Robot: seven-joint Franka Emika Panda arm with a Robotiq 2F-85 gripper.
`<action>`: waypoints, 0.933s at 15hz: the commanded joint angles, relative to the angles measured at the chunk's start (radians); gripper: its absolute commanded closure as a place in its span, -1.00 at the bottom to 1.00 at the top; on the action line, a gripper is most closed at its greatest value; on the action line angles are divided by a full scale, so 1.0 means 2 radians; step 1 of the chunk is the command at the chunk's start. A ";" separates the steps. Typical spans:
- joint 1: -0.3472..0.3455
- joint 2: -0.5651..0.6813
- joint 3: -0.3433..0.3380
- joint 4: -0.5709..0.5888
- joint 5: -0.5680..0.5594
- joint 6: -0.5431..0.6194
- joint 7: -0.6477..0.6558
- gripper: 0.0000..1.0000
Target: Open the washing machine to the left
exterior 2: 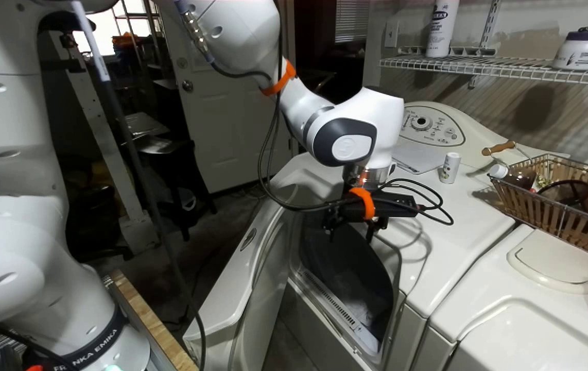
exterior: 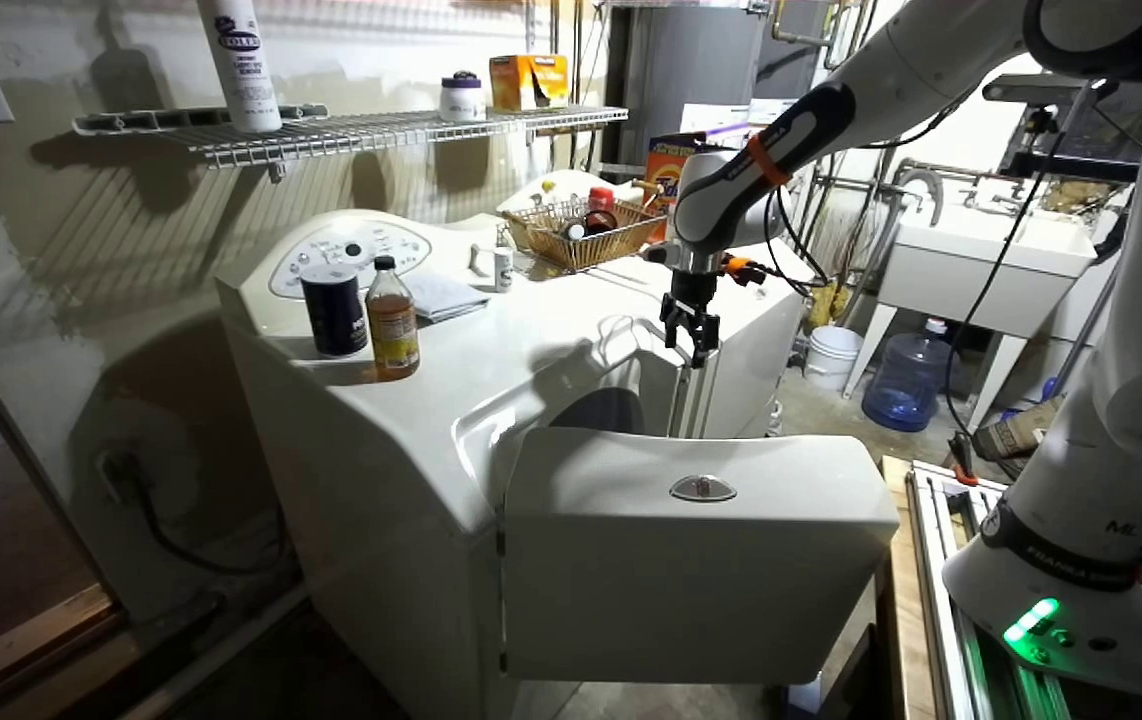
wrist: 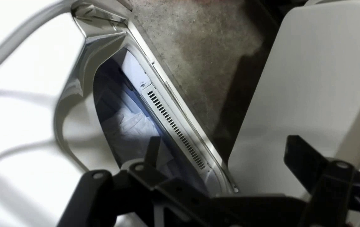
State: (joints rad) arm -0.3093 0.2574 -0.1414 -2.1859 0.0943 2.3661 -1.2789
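Observation:
The white washing machine point(exterior: 541, 330) has its front panel point(exterior: 701, 590) swung wide open on a side hinge. An oval handle dimple point(exterior: 703, 488) shows on the panel's top slope. The machine point(exterior 2: 428, 247) and the open panel point(exterior 2: 227, 304) also show in the other exterior picture. In the wrist view, white cloth point(wrist: 136, 126) lies inside the opening, and the panel point(wrist: 299, 78) stands at the right. My gripper point(exterior: 688, 345) is open and empty, above the opening and apart from the panel. It also shows in an exterior view point(exterior 2: 350, 235) and the wrist view point(wrist: 224, 140).
A twin white machine point(exterior 2: 520, 330) stands beside it with a wicker basket point(exterior: 591, 245) on top. A dark canister point(exterior: 334, 315), an amber bottle point(exterior: 393, 330) and a folded cloth point(exterior: 446, 298) sit on the washing machine. A wire shelf point(exterior: 371, 135) hangs above.

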 commanded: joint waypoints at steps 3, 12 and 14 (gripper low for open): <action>0.024 -0.020 -0.008 0.013 -0.005 -0.030 0.179 -1.00; 0.035 -0.068 -0.005 0.042 0.000 -0.036 0.432 -1.00; 0.041 -0.084 -0.006 0.048 0.000 -0.032 0.489 -1.00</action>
State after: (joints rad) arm -0.2507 0.1419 -0.1440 -2.1070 0.0920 2.3267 -0.4550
